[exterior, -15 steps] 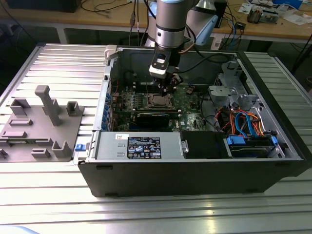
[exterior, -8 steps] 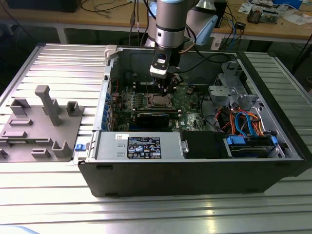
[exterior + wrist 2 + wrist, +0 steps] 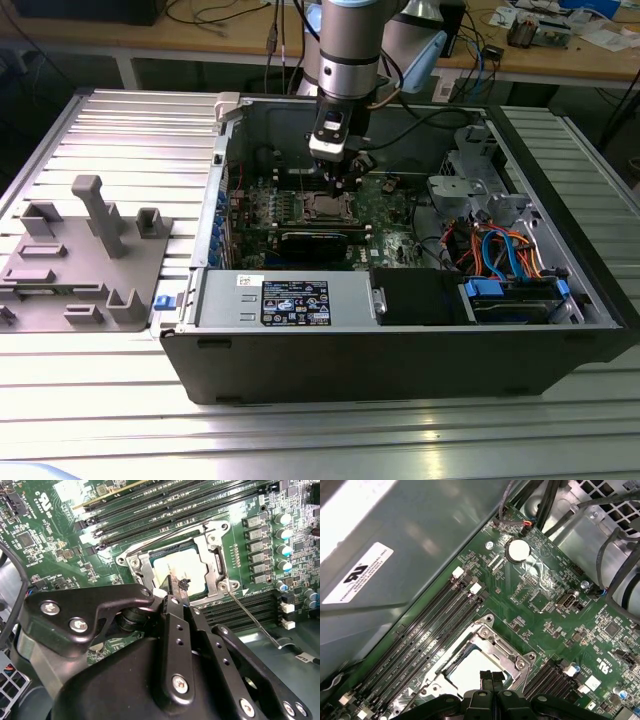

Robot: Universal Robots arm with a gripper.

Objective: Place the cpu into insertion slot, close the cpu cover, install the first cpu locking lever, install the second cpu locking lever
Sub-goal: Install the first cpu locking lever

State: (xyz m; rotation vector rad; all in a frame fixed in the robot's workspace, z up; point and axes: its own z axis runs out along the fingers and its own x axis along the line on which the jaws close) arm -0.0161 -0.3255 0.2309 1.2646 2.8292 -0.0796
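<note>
The cpu (image 3: 186,571) lies flat in the insertion slot (image 3: 328,208) on the green board, its silver top showing. The cpu cover (image 3: 214,560) is down around it as a metal frame, also seen in the first wrist view as the cover (image 3: 501,647) over the cpu (image 3: 467,669). One thin locking lever (image 3: 255,615) sticks out free from a socket corner. Another lever (image 3: 165,530) runs along the socket edge beside the memory slots. My gripper (image 3: 173,586) hangs just over the cpu's edge, fingers shut with nothing between them; the gripper (image 3: 490,676) shows the same in the first wrist view.
The open computer case (image 3: 590,300) surrounds the board, with a black graphics card (image 3: 315,243), a power supply (image 3: 285,300) and drive cables (image 3: 500,250) near the socket. Long memory slots (image 3: 437,622) lie next to the socket. A grey fixture (image 3: 85,250) stands outside the case at the exterior view's left.
</note>
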